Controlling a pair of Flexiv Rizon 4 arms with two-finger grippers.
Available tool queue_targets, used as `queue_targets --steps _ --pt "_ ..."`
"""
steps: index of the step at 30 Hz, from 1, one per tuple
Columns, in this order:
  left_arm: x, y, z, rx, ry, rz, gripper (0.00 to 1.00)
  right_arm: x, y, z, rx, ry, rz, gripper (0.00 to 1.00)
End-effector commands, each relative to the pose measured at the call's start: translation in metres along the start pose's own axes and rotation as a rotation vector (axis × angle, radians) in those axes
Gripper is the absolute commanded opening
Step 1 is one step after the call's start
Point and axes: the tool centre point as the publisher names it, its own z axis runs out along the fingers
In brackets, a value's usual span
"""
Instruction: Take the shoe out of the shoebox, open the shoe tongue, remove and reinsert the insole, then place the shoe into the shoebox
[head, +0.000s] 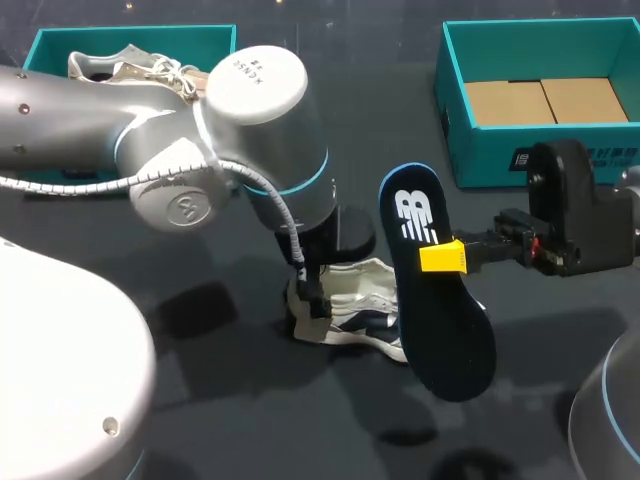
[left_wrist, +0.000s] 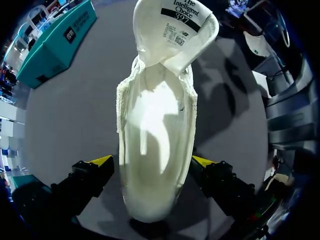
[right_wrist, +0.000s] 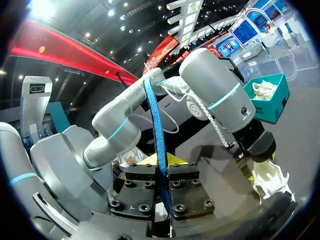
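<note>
Pinching the dark insole between pressed-together fingers, right gripper holds it raised near the table middle, beside the white shoe lying there. Left gripper is spread around the shoe's heel, with a thin gap at one finger. Teal shoebox sits at the far right corner, and a second box with another shoe at the far left.
</note>
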Motion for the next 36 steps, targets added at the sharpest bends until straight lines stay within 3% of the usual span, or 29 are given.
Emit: queue_targets --steps 1,9,16,23,29,33,36 --pt "0.006 0.006 -0.019 0.013 0.01 0.019 1.0 0.0 -0.001 0.001 -0.001 0.0 0.0 0.0" --pt "-0.001 -0.009 -0.035 0.024 -0.021 0.044 1.0 0.0 -0.001 0.001 -0.001 0.0 0.0 0.0" --pt "-0.017 -0.03 -0.035 0.024 -0.036 0.064 1.0 0.0 -0.001 0.001 -0.001 0.0 0.0 0.0" --pt "-0.035 -0.052 -0.013 0.009 -0.055 0.074 1.0 0.0 -0.001 0.001 -0.001 0.0 0.0 0.0" --pt "-0.039 -0.063 0.005 0.008 -0.023 0.09 1.0 0.0 -0.001 0.001 -0.001 0.0 0.0 0.0" --pt "-0.04 -0.067 0.015 -0.01 -0.037 0.077 0.93 0.0 -0.001 0.001 -0.001 0.0 0.0 0.0" --pt "-0.041 -0.067 0.021 -0.015 -0.025 0.075 0.78 0.0 -0.001 0.001 -0.001 0.0 0.0 0.0"
